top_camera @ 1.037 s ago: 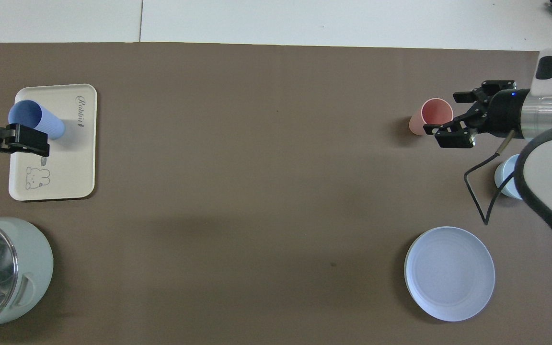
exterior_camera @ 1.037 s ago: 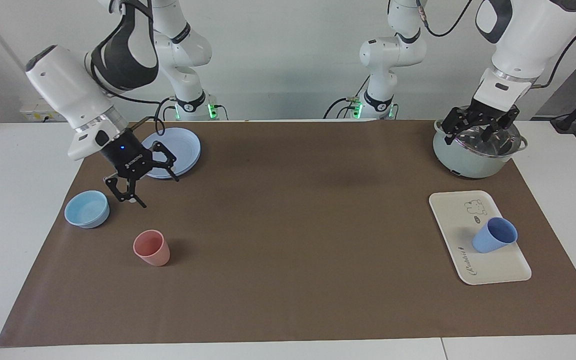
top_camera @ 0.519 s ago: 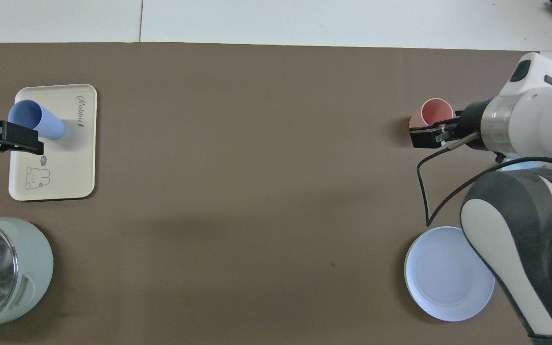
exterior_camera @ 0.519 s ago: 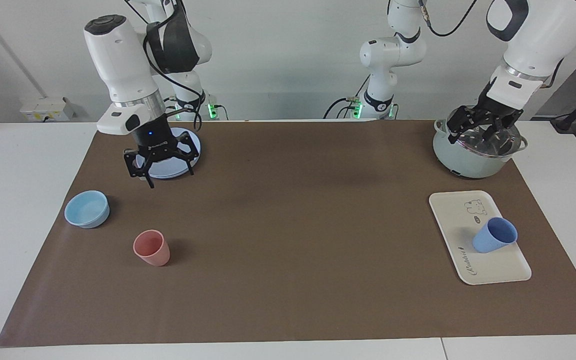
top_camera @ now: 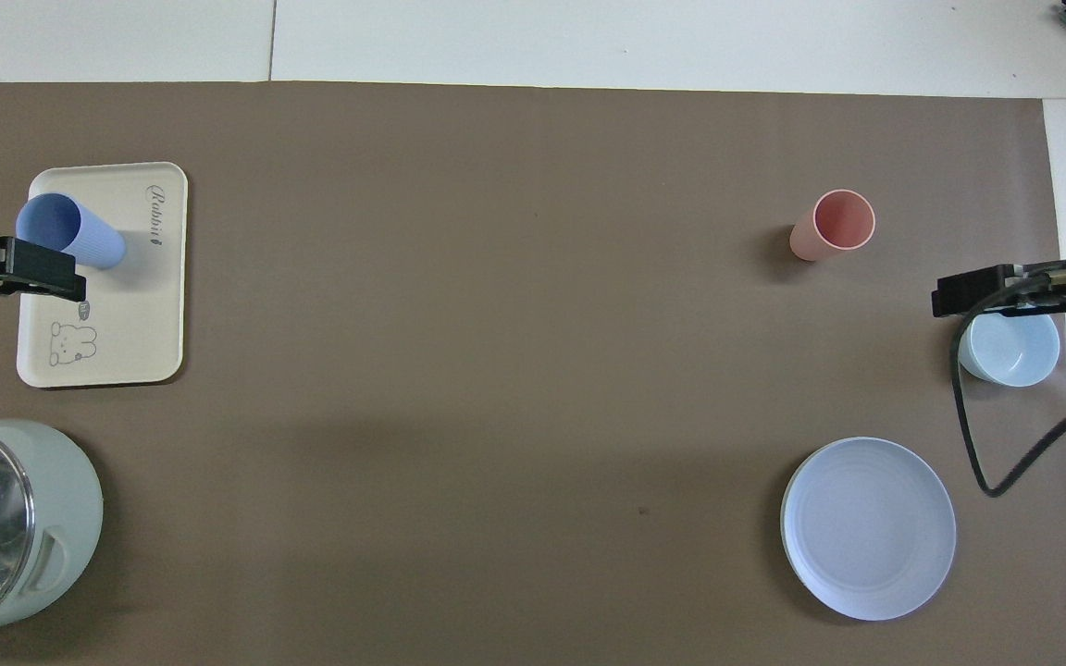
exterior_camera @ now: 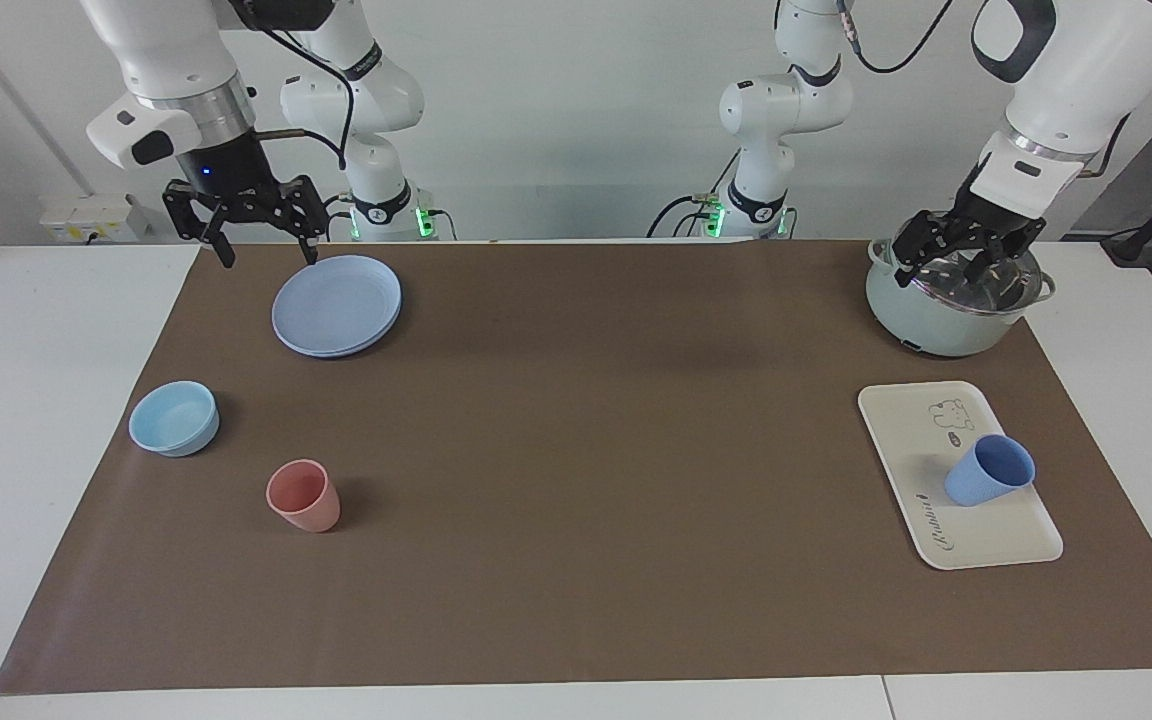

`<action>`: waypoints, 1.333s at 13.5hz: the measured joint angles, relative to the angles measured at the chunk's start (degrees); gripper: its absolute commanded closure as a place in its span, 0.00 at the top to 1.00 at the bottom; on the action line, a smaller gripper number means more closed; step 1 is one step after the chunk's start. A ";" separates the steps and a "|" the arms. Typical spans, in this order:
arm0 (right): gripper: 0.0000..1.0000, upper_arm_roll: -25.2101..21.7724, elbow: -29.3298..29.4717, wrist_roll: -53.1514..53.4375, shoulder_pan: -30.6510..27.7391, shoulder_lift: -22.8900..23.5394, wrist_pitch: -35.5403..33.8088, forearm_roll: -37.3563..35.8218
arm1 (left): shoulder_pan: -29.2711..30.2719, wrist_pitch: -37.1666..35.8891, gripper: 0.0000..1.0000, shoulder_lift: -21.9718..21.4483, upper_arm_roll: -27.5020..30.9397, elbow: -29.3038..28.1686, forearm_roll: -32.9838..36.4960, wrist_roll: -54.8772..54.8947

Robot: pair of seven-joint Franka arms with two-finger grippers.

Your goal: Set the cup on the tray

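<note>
Brown paper covers the white table (exterior_camera: 56, 420) from end to end, with a pale wall at the robots' side. Toward the left arm's end lies the cream tray (exterior_camera: 911, 445), and the periwinkle cup (exterior_camera: 988, 470) stands upright on it, close to the tray's long edge that faces the table's end. Nothing holds the cup, so the placing looks done.

High over the area of the tray, which sits farther from the robots than the lidded pot, hangs the left gripper (exterior_camera: 966, 258), its jaws spread and empty. Raised high above the brown paper between a pink cup and the blue plate (exterior_camera: 336, 305), at the right arm's end, the right gripper (exterior_camera: 246, 215) likewise has its jaws wide apart with nothing in them.

At that same end rest a light-blue bowl (exterior_camera: 174, 418) and the pink cup (exterior_camera: 304, 495), well apart from the tray.

Risks from here seem slight. Standing so near the tray's rim, the cup could topple off if the tray were jolted or a descending gripper clipped it. A low sweep by the left arm might also knock the pot's glass lid.
</note>
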 measured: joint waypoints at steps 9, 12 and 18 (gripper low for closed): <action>1.00 -0.27 0.43 1.85 -2.64 0.87 -2.70 -0.96 | -0.01 0.13 1.00 -0.05 -0.39 0.99 3.36 0.02; 1.00 -0.09 0.41 1.80 -2.46 0.87 -2.83 -0.96 | -0.02 0.13 1.00 -0.08 -0.55 1.59 3.36 -0.61; 1.00 0.03 0.35 -0.31 -1.93 0.87 -2.97 -0.81 | -0.06 0.15 1.00 -0.08 -0.63 2.10 3.35 -1.14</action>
